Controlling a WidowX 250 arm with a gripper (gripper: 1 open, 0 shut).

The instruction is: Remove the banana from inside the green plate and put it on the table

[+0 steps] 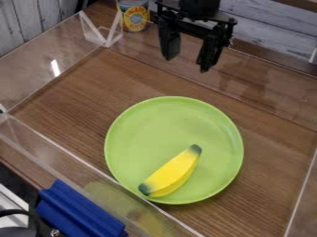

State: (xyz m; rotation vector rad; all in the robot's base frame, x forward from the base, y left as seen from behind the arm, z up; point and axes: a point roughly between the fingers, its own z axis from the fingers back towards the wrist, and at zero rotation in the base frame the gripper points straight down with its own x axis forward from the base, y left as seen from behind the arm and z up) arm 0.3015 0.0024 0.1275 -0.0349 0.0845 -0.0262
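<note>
Camera view: banana (171,170) seen inside the green plate (173,150), lying on its lower part, toward the bottom edge of the frame. Banana is yellow, slightly curved, dark greenish at both tips; laid diagonally, one tip up and to the right, the other down and to the left, the lower tip near the rim. Plate is round, lime-green, with a shallow raised rim, set flat on the surface (74,102), which is brown wood grain with darker streaks. Pincer (190,59) is held at the top of the frame, beyond the plate as seen here; its two black fingers are spread wide apart, nothing gripped, banana not touched. Black arm parts above it are cut off by the frame edge. Surface is bordered by clear walls (74,162); a bright glint is caught on the one at the left. A can (133,16) with a yellowish label is placed at the top left, partly cropped, with a whitish strap-like piece (104,30) just beside it. Blue ribbed object (77,215) is seen at the bottom left, outside the clear wall, with a black cable curved next to it. Pale grey planks are visible behind, along the top.
</note>
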